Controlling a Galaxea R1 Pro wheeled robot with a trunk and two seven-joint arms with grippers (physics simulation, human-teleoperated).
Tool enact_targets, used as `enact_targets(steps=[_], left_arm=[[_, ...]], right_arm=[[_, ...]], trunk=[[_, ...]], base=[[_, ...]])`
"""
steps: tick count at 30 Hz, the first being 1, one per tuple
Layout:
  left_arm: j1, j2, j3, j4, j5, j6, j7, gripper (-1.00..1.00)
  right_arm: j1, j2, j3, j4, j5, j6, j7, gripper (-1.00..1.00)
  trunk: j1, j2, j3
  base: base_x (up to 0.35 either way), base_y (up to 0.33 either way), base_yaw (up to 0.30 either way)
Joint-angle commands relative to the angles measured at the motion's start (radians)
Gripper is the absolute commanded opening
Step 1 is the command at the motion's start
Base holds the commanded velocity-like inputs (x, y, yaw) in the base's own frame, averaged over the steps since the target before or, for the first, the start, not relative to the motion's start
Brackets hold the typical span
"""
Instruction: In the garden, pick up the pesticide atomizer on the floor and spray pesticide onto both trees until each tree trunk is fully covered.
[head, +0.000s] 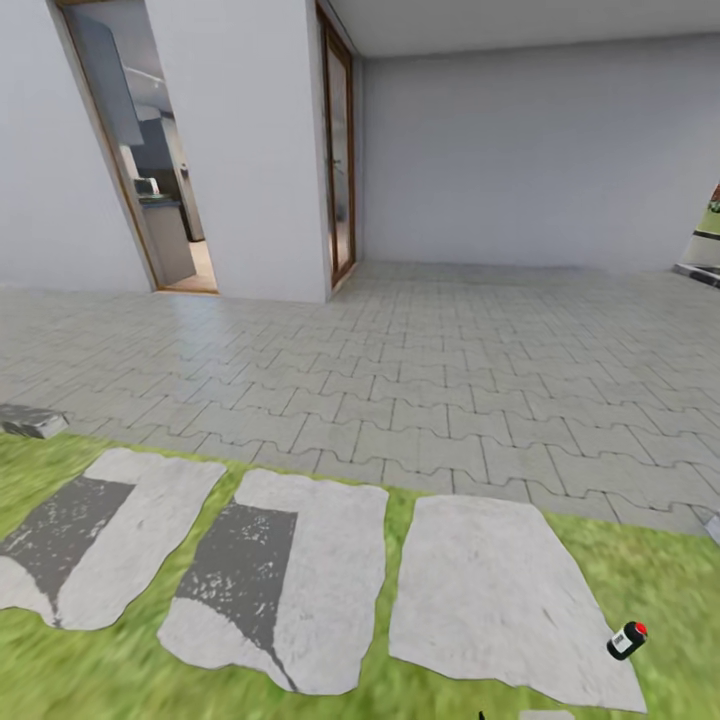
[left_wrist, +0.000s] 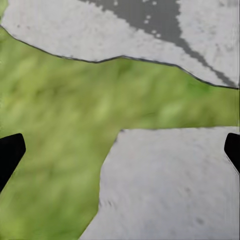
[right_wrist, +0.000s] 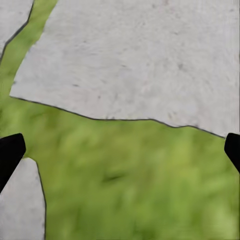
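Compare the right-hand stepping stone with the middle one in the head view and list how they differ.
The right stepping stone is plain pale grey all over, while the middle stepping stone carries a dark grey wedge-shaped patch on its left part. The right one is broader and widens toward the camera; the middle one is narrower. A small black bottle with a red cap lies by the right stone's edge, none by the middle one. Both lie flat in the grass.

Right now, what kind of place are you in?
Probably a garden edge beside a house: lawn with grey stepping stones, a paved patio, and an open doorway into a room. A small red-capped bottle lies on the grass.
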Motion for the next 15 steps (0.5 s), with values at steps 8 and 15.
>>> enact_targets(steps=[8,15], left_arm=[[-0.001,0.0,0.004,0.001,0.0,-0.003,-0.002,1.0],[-0.001,0.0,0.004,0.001,0.0,-0.003,-0.002,1.0]], right_arm=[[0.0,0.0,0.0,0.001,0.0,-0.003,-0.001,1.0],[0.0,0.0,0.0,0.001,0.0,-0.003,0.0,1.0]], trunk=[[0.0,0.0,-0.001],[0.0,0.0,-0.001]], base=[[0.338,0.095,0.0],[0.338,0.098,0.0]])
